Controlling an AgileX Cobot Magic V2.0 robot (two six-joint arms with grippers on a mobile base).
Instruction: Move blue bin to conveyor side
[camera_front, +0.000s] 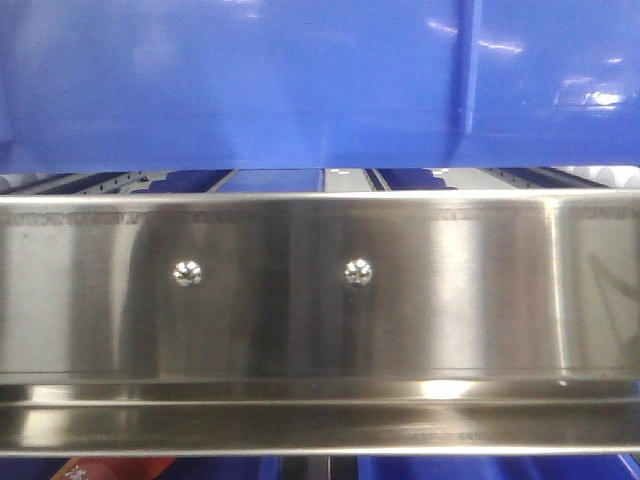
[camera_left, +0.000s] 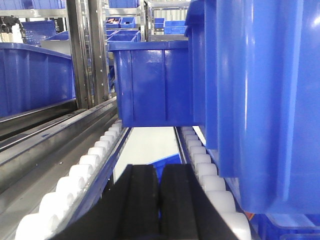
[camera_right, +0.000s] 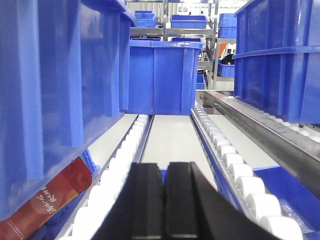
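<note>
The blue bin (camera_front: 300, 80) fills the top of the front view, its base just above a steel rail. It looms at the right of the left wrist view (camera_left: 265, 100) and at the left of the right wrist view (camera_right: 55, 90), resting on white rollers. My left gripper (camera_left: 159, 170) is shut and empty, low between two roller tracks, left of the bin and apart from it. My right gripper (camera_right: 165, 167) is likewise shut on nothing, to the bin's right. The conveyor side is in view.
A shiny steel rail (camera_front: 320, 290) with two screws crosses the front view. White roller tracks (camera_left: 82, 170) (camera_right: 240, 170) flank each gripper. Other blue bins stand ahead (camera_left: 155, 85) (camera_right: 162, 75) and on neighbouring lanes (camera_left: 35, 80) (camera_right: 280, 60). A red package (camera_right: 45, 205) lies below the bin.
</note>
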